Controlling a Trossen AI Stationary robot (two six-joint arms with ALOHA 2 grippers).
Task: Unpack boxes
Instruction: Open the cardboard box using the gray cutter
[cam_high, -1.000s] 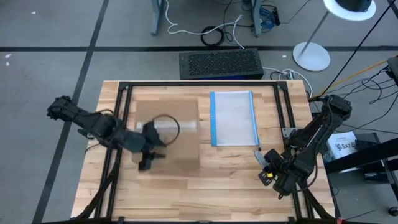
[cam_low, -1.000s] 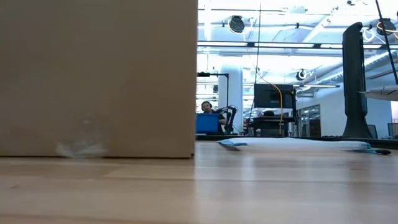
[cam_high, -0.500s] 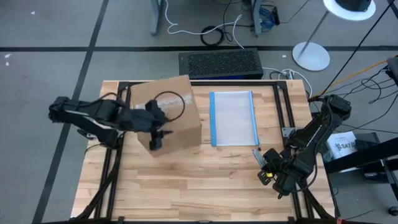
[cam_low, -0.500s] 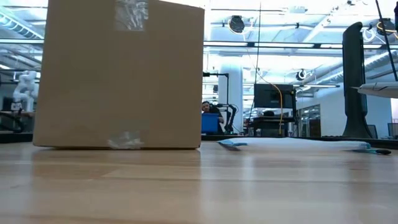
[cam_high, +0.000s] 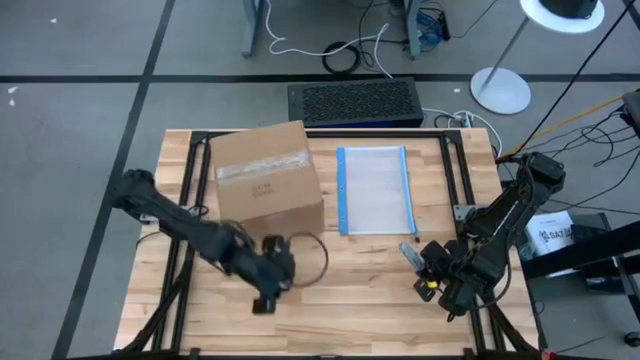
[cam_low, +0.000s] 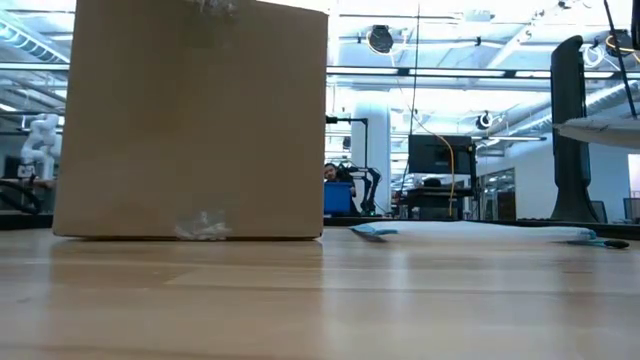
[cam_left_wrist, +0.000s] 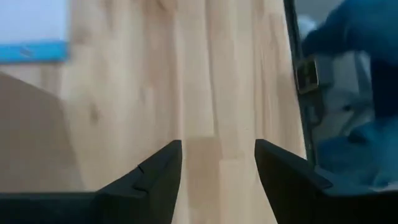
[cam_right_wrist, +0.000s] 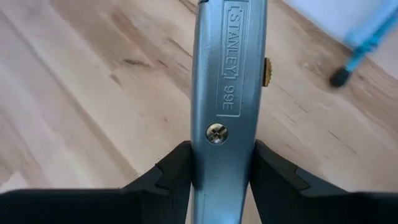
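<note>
- While the plain brown corrugated cardboard carton (cam_high: 268, 190) sits taped and unopened toward the far left part of the wooden table (cam_high: 350, 300), I judge the unpacking has not started.
- I see the carton upright on its base, its taped top facing up, its slightly longer side running along the table's far edge, turned a little off square.
- My right gripper (cam_right_wrist: 221, 168) near the right edge has its fingers clamped on a grey metal utility knife (cam_right_wrist: 225, 81), presumably kept ready for slitting the tape.
- My left gripper (cam_left_wrist: 217, 174) hangs over bare wood toward the near edge, clear of the carton, fingers apart and empty.
- A clear plastic pouch with blue edges (cam_high: 375, 190) lies flat just beside the carton, apart from it.
</note>
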